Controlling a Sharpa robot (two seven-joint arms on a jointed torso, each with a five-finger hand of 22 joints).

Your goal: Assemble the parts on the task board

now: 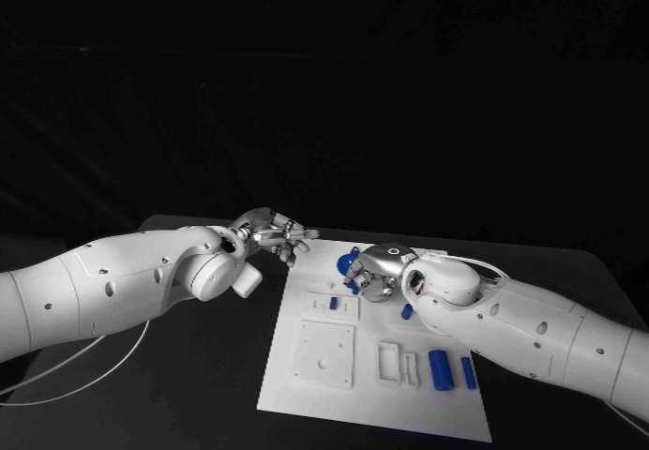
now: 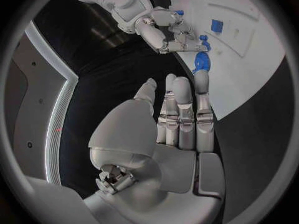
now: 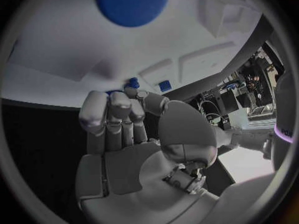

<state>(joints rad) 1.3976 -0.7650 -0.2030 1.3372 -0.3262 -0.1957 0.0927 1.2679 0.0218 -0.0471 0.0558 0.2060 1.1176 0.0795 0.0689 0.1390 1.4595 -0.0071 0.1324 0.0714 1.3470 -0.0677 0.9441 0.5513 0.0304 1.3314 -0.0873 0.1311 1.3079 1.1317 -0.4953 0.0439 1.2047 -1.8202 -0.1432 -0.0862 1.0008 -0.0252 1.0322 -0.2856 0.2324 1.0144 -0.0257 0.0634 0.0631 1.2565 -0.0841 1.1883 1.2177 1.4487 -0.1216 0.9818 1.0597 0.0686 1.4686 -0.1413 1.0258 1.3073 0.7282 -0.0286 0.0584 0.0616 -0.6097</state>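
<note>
While the left hand [image 1: 275, 234] hovers off the far left corner of the white task board [image 1: 305, 380], its fingers straight and holding nothing, the right hand [image 1: 372, 272] sits low over the board's far end with its fingers curled around a small blue part [image 1: 354, 269]. From the left wrist, the left hand's fingers [image 2: 181, 109] lie straight and side by side, empty, above the dark table [image 2: 249, 134] at the board's edge [image 2: 261, 69], while the right hand [image 2: 171, 35] across from it works among blue pieces [image 2: 202, 62]. From the right wrist, the right hand's fingertips [image 3: 118, 104] bend in against a blue part [image 3: 132, 82] on the board [image 3: 62, 59], though how firmly it is held cannot be told. A round blue piece [image 3: 131, 2] stands on the board beyond it. Nearer the robot, two blue cylinders [image 1: 441, 365] lie side by side on the board's right side, beside a white slotted block [image 1: 391, 361] and a white square plate [image 1: 326, 352].
</note>
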